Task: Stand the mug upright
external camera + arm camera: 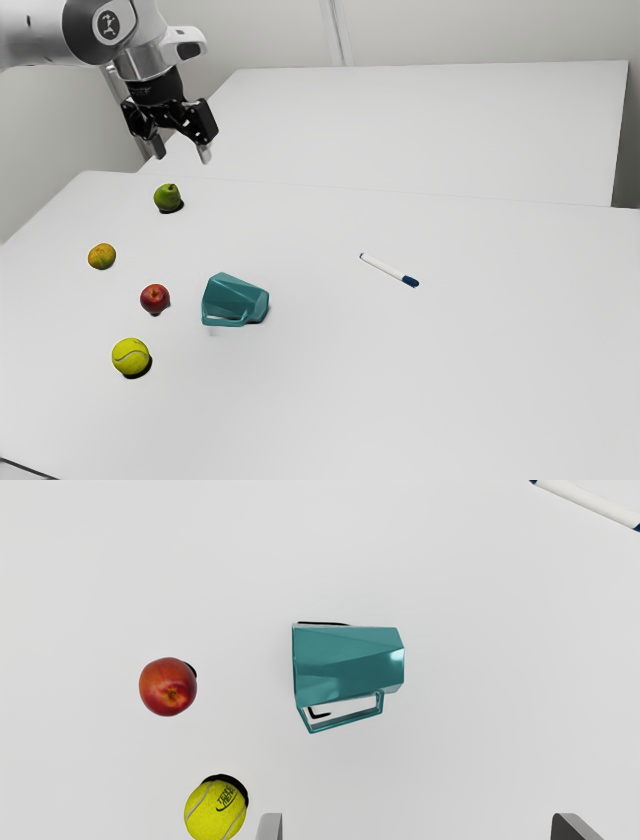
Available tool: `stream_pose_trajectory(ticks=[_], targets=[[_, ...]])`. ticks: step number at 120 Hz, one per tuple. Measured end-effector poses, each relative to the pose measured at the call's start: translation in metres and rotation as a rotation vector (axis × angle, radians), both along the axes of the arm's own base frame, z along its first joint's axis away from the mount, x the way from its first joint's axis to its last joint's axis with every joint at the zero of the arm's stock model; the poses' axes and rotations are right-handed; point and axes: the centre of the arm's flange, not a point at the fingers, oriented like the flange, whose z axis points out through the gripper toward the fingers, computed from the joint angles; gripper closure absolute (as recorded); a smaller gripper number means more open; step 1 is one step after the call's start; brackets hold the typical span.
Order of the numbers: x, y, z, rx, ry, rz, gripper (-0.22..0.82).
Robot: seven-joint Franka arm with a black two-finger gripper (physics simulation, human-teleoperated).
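The teal mug (pixel 238 301) is seen lying on its side on the desk (pixel 450 380), its body cut in flat, glossy facets and tapered toward the base, its angular loop handle (pixel 345 725) set along one flank. A smooth red fruit (pixel 168 687) is faced by the wider, mouth end; a fuzzy yellow tennis ball (pixel 216 810) with pale seams, a rough-skinned orange-yellow fruit (pixel 102 256) and a rounded green fruit (pixel 168 197) are spread nearby. Between the mug's base and a slim white marker (pixel 385 268) with blue ends, a broad stretch of desk is left. The claw (pixel 182 153) is held wide above the desk, its fingers well apart with nothing gripped. The desk is finished in plain, smooth white; past its far edge, another white surface (pixel 430 125) is backed by pale walls (pixel 480 30).
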Motion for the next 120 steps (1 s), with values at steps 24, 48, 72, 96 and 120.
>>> stream_pose_trajectory(ticks=[24,48,72,96,120], targets=[[-0.009,-0.005,0.000,0.001,0.001,-0.009,0.02],[-0.027,-0.025,-0.007,-0.007,0.008,-0.055,0.02],[-0.040,0.036,-0.026,-0.063,0.015,0.035,0.02],[-0.049,0.087,-0.067,-0.171,0.013,0.090,0.02],[-0.054,0.125,-0.126,-0.327,-0.031,0.117,0.02]])
